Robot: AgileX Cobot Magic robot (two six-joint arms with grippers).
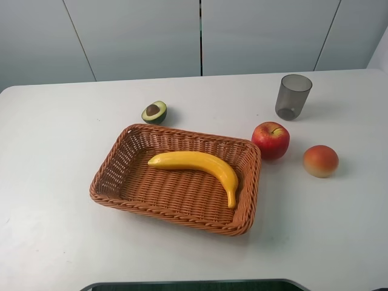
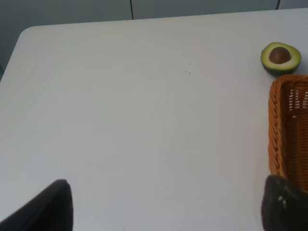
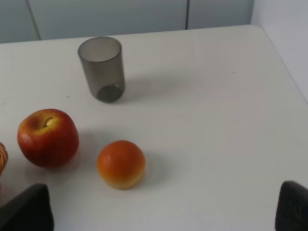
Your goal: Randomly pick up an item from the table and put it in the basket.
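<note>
Since the banana already lies inside the basket, the task looks finished as far as these views show — one item picked and placed, nothing left but perhaps for the arms to stay clear.

The white desk (image 1: 54, 121) carries everything. On it, near the middle, sits the wicker basket (image 1: 106, 182), its long side running roughly left to right in the high view, slightly skewed. The banana (image 1: 194, 163) rests on the basket's woven floor, fully within the rim. Its long axis runs from upper left to lower right across the basket; the blunt end points left toward the middle of the basket floor, and the thinner stem end curves down toward the right wall, near it or touching it. The curve arches away from the camera.

Outside the basket remain a grey cup (image 1: 294, 96) at the far right, a red apple (image 1: 271, 140) just beside the basket's right corner, an orange-red fruit (image 1: 321, 160) further right, and a halved avocado (image 1: 154, 112) just behind the far rim.

The left gripper (image 2: 166, 207) shows only two dark fingertips spread wide, nothing between them — released. The right gripper (image 3: 163, 209) is likewise spread and empty above bare desk, near the apple and the orange-red fruit.
</note>
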